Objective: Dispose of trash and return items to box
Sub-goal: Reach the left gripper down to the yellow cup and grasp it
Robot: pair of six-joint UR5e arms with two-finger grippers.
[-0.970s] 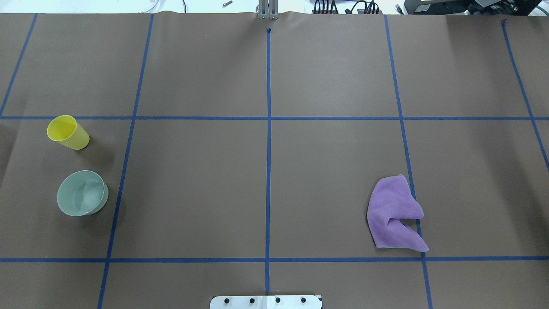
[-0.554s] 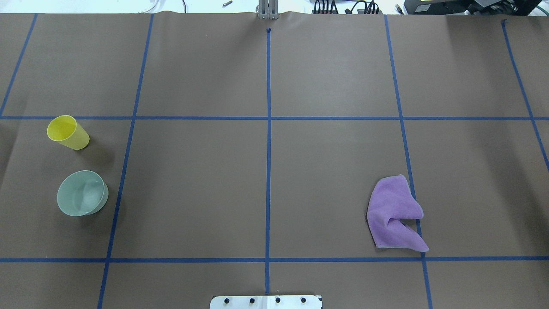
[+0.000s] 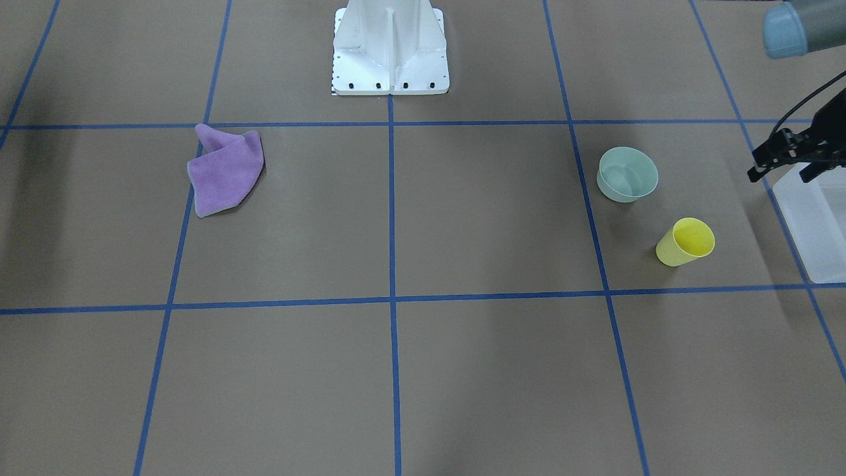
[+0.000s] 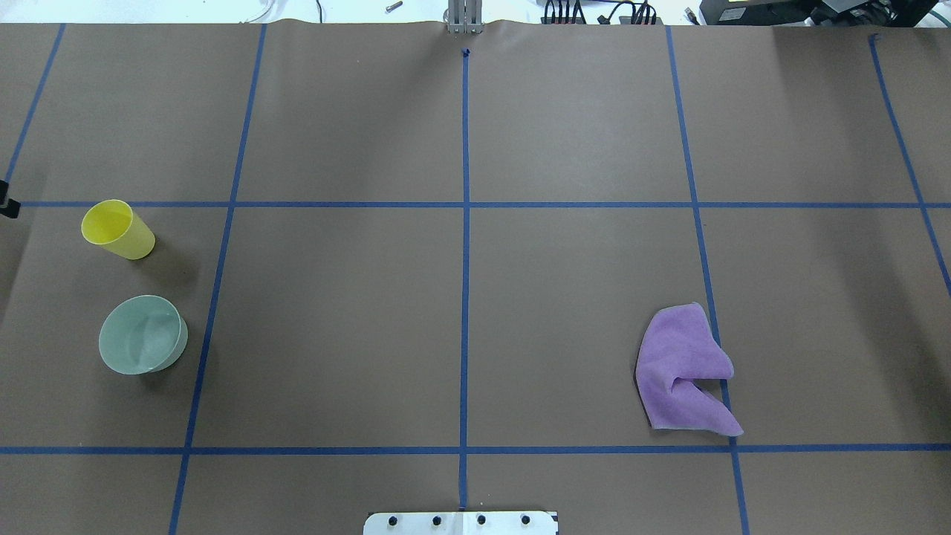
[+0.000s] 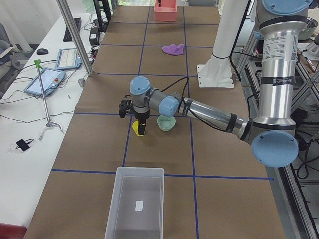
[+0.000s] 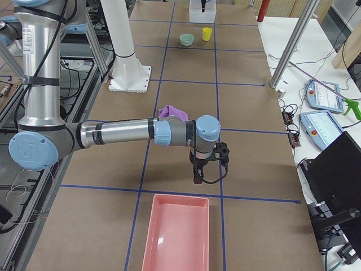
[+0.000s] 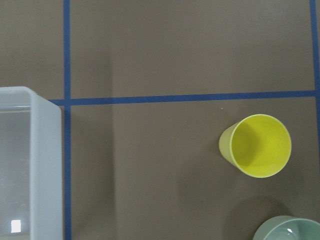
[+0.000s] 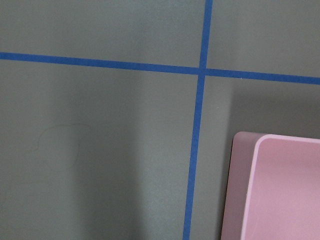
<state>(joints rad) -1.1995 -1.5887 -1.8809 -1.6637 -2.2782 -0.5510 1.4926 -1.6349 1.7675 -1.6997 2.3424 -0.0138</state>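
Note:
The yellow cup (image 3: 687, 242) and the mint-green bowl (image 3: 628, 174) stand upright on the brown table at my left, also in the overhead view as cup (image 4: 117, 229) and bowl (image 4: 143, 334). The frosted-white box (image 5: 135, 204) lies beyond them at the table's left end, empty. My left gripper (image 5: 142, 130) hangs pointing down close by the cup. Its wrist view shows the cup (image 7: 257, 146) and the box wall (image 7: 45, 165) but no fingers; the gripper is open. My right gripper (image 6: 198, 178) hangs near a pink tray (image 6: 176, 237); it is open.
A crumpled purple cloth (image 4: 683, 371) lies on the right half of the table. The white robot pedestal (image 3: 390, 49) stands at the table's near middle edge. Blue tape lines grid the brown paper.
A dark tip of the left gripper has come into the overhead view at the left edge. The cup, bowl and cloth have not moved.

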